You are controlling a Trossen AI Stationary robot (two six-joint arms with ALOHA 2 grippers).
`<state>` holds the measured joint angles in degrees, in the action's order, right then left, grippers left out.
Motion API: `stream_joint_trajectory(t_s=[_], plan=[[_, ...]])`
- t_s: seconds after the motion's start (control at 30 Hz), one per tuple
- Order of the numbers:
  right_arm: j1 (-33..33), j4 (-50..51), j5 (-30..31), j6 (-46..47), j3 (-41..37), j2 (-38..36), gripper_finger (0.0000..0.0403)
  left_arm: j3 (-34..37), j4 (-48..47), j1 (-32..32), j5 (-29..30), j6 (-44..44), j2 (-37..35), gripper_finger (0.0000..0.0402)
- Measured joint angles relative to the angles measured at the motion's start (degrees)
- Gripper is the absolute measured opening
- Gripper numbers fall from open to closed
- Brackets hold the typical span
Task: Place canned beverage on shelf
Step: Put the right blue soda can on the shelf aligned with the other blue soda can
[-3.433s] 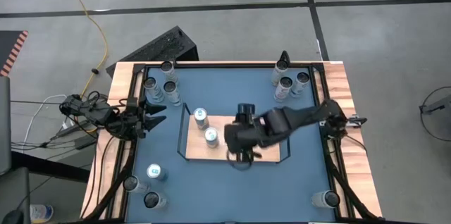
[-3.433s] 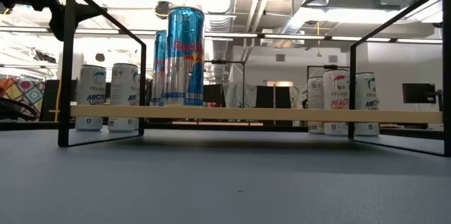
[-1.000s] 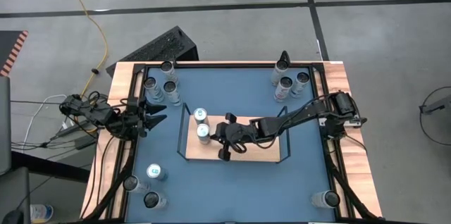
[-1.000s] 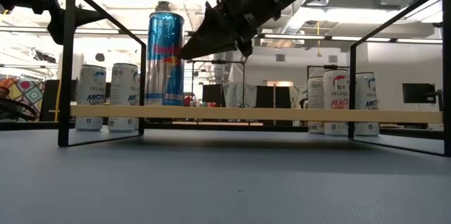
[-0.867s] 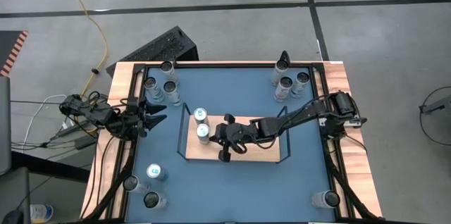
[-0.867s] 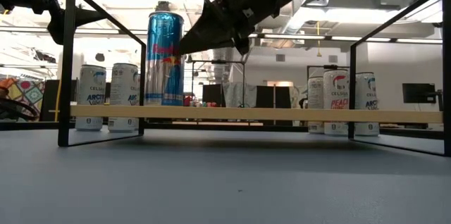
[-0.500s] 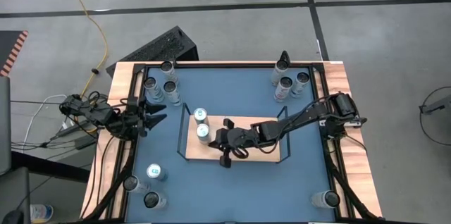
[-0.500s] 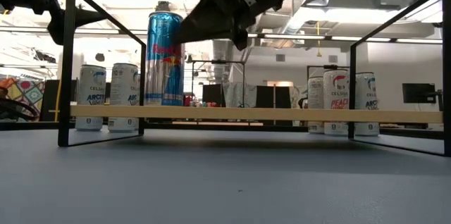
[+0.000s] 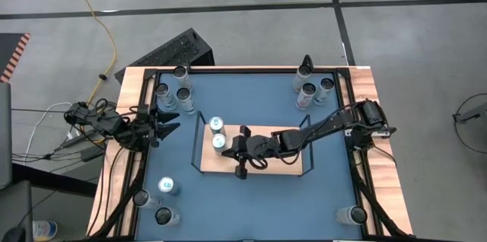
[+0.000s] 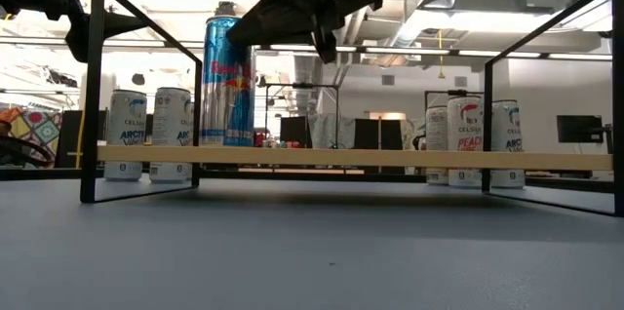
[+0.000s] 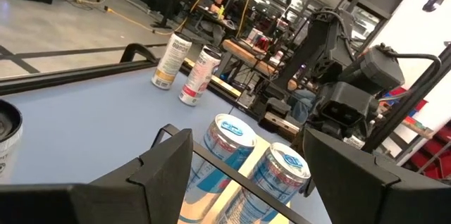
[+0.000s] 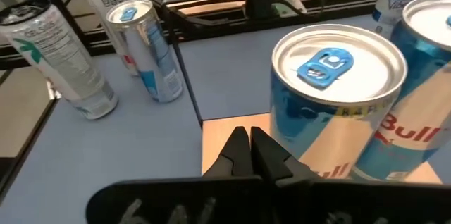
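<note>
The shelf (image 9: 289, 166), a light-wood board in a black wire frame, stands mid-table. Two tall blue-and-silver cans stand upright on its left end, one (image 9: 216, 125) farther and one (image 9: 219, 141) nearer. In the low view they line up as one can (image 10: 229, 81). My right gripper (image 9: 231, 148) is shut, level with the nearer can's top (image 12: 338, 69), its tips (image 12: 244, 137) just beside that can. A strip of board shows between them. My left gripper (image 9: 170, 122) waits open at the table's left edge.
Loose cans stand at the far left (image 9: 171, 90), far right (image 9: 312, 90), near left (image 9: 163, 189) and near right (image 9: 354, 214) of the blue tabletop. The shelf's black end rails (image 10: 93, 96) rise at both ends. The board's right half (image 10: 409, 159) is bare.
My right gripper, open and higher before, has shut and come down to about the nearer can's top. It has also shifted slightly toward the table's left edge. Both cans have stayed on the shelf.
</note>
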<state>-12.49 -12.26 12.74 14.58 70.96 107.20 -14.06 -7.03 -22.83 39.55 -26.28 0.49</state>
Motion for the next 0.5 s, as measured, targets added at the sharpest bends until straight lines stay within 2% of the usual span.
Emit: stream_joint_trajectory(t_s=[0.5], plan=[[0.63, -2.15, 0.84, -0.02, 0.0, 0.0, 0.0, 0.0, 0.69, 0.0, -0.51, -1.22, 0.0, 0.0256]])
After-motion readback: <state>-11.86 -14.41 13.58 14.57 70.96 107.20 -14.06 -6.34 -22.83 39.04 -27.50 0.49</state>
